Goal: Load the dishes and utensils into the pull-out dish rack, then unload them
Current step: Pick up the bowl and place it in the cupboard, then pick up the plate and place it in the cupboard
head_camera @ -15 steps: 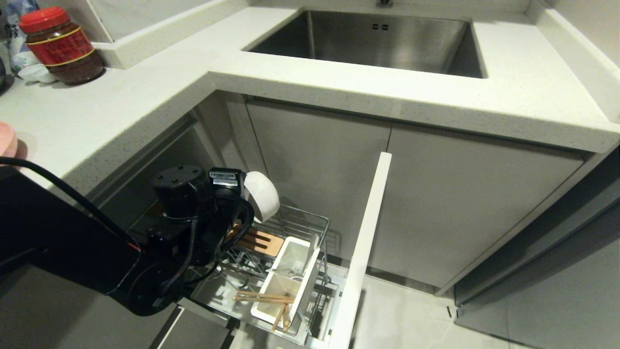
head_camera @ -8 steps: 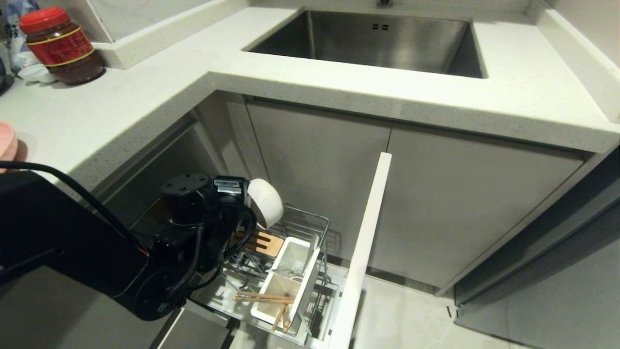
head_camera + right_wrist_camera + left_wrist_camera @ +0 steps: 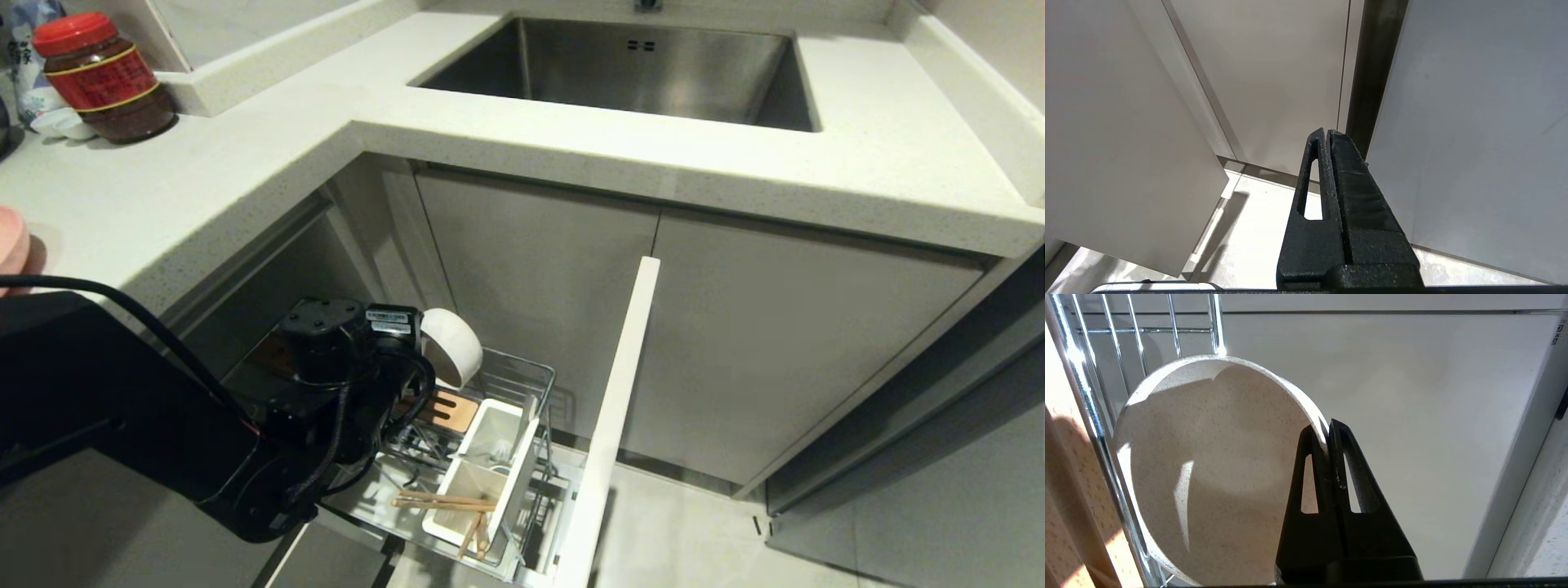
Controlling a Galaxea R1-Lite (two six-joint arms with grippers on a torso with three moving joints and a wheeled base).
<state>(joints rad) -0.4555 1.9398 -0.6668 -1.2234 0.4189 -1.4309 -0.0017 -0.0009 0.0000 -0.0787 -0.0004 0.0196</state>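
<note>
Left claw (image 3: 1328, 428): pinching the bowl's rim, over the rack's far left.
Bowl (image 3: 1208, 469): tilted on edge, beside the chrome wires.
Dish rack (image 3: 522, 384): pulled out; chopsticks (image 3: 445, 500) in the near cup.
Handling: lower slowly, seat between wires, then release.
Right claw (image 3: 1327, 134): pressed together, parked.

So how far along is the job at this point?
Partly done, and whether this is loading or unloading can't be told from the pictures. The chopsticks sit in a white cup of the pull-out rack. In hand: the left tool is shut on the rim of the bowl, held on edge above the rack's back. The pink plate is on the counter. The right tool is shut and holds nothing.
</note>
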